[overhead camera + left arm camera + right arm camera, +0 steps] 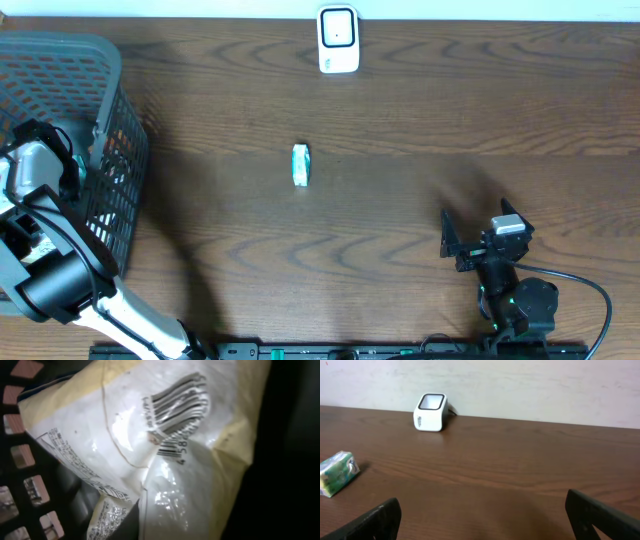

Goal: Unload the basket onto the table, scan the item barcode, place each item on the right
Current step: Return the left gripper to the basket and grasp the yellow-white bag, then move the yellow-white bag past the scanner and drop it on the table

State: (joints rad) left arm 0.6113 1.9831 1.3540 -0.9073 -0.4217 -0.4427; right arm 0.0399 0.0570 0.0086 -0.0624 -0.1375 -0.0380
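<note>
Plainly the left gripper [55, 160] is down inside the basket [60, 50] at the tabletop's [450, 110] left edge, and its camera is filled by a crumpled white and yellow packet [150, 460]. This looks like the item to be scanned, and it lies against the basket's mesh. The gripper's fingers do not show clearly in any view, so I cannot tell whether they have closed on the packet. The barcode [177, 407] faces the camera, which should help when it is turned toward the scanner [338, 40], standing well apart at the far edge. The film is so creased that the digits under the bars cannot be read with confidence, and the small print is too fine. The right gripper [482, 510] rests well above the table with its jaws wide apart and empty. A small green pack [301, 165] lies mid-tabletop.
</note>
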